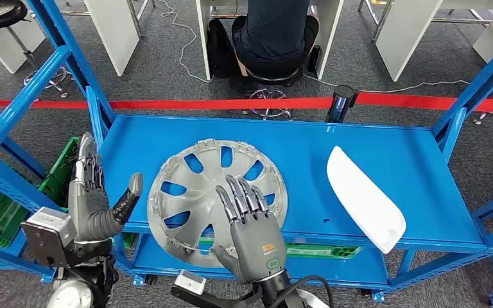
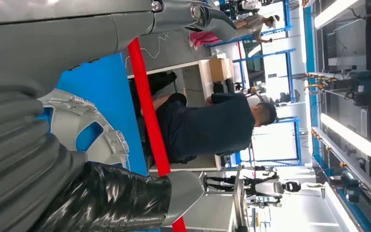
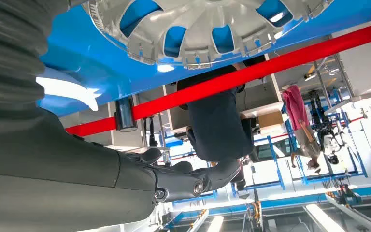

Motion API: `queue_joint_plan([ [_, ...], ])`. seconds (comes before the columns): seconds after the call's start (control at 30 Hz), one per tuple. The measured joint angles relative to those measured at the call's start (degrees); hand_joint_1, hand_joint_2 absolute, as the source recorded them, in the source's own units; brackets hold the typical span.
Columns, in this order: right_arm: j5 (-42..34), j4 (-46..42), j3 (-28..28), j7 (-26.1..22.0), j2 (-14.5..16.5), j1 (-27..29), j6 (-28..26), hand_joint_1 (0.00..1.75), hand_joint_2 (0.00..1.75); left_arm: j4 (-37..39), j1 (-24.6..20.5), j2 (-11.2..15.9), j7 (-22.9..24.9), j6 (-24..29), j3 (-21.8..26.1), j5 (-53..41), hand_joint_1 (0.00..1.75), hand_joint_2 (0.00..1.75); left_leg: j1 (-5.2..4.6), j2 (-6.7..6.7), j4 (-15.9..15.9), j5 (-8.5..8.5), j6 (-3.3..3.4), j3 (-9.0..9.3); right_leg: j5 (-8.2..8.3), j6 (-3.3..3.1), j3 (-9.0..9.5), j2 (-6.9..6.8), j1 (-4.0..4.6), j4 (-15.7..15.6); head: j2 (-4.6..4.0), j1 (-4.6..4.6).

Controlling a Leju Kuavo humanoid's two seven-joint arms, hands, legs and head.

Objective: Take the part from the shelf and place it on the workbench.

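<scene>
Both robot hands open beside the wheel cover on the blue shelf.

The wheel cover looks light, thin, rigid plastic, slick-faced; its rim or spoke openings should give the best hold. Left robot hand is just beside it, right robot hand over its near edge, both grasping nothing. Any writing is too small to read.

Bright even overhead lighting; soft shadows on shelf; ceiling light strips glare; wrist views sharp.

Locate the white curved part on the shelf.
In the head view, the white curved part lies on the blue shelf's right side, right of the silver wheel cover.
</scene>
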Motion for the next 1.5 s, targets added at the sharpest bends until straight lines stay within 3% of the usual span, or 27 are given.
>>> queue_joint_plan([
  [0.33,-0.1,-1.8,0.0,-0.1,-0.6,0.4,0.7,0.00,1.75,-0.2,0.2,0.0,0.0,0.5,0.1,-0.1,0.00,1.75,0.00,0.00,0.0,0.00,0.00,-0.01,0.00,0.00,0.00,0.00,0.00,0.0,-0.01,0.04],
  [0.6,-13.1,-3.1,0.8,-6.5,-0.8,1.3,6.3,0.00,1.75,-1.0,0.9,0.1,0.4,1.5,0.7,-0.6,0.00,1.75,0.00,-0.01,0.0,0.00,0.00,-0.03,0.00,0.00,-0.01,-0.01,0.00,0.0,-0.01,0.02],
  [0.87,-21.8,3.5,1.2,-6.5,-1.6,2.2,6.6,0.00,1.75,-1.0,0.6,0.1,-0.2,2.4,0.7,0.1,0.00,1.75,0.00,-0.01,0.0,0.00,0.00,-0.03,0.00,0.00,-0.02,-0.01,0.00,0.0,0.00,0.01],
  [1.1,-21.1,8.7,1.2,-5.4,-2.0,2.4,5.6,0.00,1.75,-0.9,-0.4,0.1,-0.5,2.5,0.6,1.1,0.00,1.75,0.00,-0.01,0.0,0.00,0.00,-0.03,0.00,0.00,-0.03,0.00,0.00,0.0,-0.02,0.03],
  [1.5,-7.4,22.9,1.2,-3.9,-0.2,1.0,-2.6,0.00,1.75,0.1,-3.6,-0.5,-2.2,-1.1,-0.8,3.7,0.00,1.75,0.00,0.00,0.0,0.00,0.00,-0.04,0.00,0.00,-0.04,0.00,0.00,0.0,-0.01,-0.01],
])
